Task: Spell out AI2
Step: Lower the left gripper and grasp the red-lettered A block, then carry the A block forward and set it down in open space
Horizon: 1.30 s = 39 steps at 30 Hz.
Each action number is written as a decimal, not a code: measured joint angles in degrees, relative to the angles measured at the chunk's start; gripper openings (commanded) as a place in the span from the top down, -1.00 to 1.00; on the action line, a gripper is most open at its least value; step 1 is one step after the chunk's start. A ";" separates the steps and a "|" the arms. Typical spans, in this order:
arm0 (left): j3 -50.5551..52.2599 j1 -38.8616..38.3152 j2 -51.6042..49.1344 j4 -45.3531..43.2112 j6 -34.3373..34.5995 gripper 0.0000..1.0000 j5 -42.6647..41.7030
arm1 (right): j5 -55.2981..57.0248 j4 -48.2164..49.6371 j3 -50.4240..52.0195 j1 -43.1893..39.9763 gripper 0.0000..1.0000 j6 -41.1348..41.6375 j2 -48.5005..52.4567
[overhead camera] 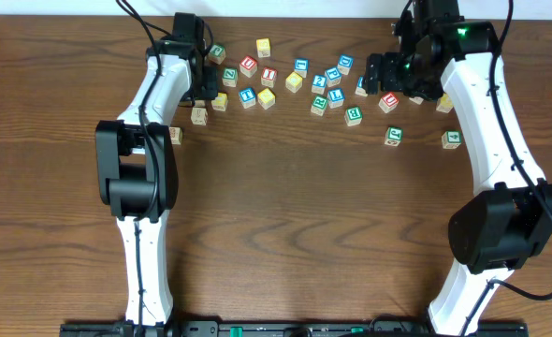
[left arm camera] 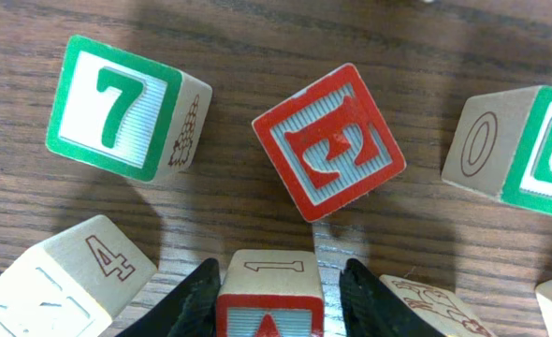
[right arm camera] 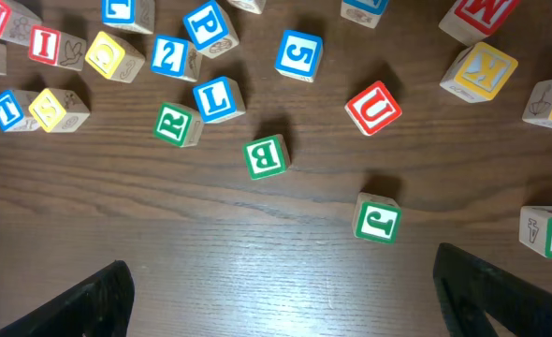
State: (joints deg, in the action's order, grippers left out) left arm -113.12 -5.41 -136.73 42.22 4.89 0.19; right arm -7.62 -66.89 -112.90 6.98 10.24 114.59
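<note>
In the left wrist view, a red-framed block (left arm camera: 269, 298) sits on the table between the fingers of my left gripper (left arm camera: 281, 271). Its top face shows the tip of a red letter, seemingly an A. The left finger (left arm camera: 201, 300) is at the block's side. A thin gap remains at the right finger (left arm camera: 370, 304). From overhead the left gripper (overhead camera: 204, 84) hides this block. My right gripper (right arm camera: 281, 267) hangs wide open over bare wood, above the right of the block scatter (overhead camera: 388, 75). A red I block (right arm camera: 44, 44) and a blue 2 block (right arm camera: 170, 56) lie in the scatter.
A green 7 block (left arm camera: 117, 105), a tilted red block (left arm camera: 330, 140) and a block with a 4 on its side (left arm camera: 70, 281) crowd the left gripper. A green J block (right arm camera: 379, 220) and a green B block (right arm camera: 266, 156) lie nearest the right gripper. Bare table (overhead camera: 285, 215) stretches forward.
</note>
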 measured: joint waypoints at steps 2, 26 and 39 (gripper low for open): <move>0.00 0.00 0.00 0.17 0.02 0.28 0.00 | 0.22 -0.11 0.00 0.02 -0.94 0.00 0.00; 0.00 -0.20 5.68 3.13 0.02 0.45 1.73 | 0.96 -0.15 0.00 0.02 -0.97 0.00 0.00; -0.04 -9.31 18.21 21.29 4.50 0.46 -1.84 | 1.09 -0.13 0.00 0.00 -0.98 0.00 0.00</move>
State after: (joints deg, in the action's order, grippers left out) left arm -113.16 -14.72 -118.52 63.51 9.39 -1.65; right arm -6.52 -67.02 -112.90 6.98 10.24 114.59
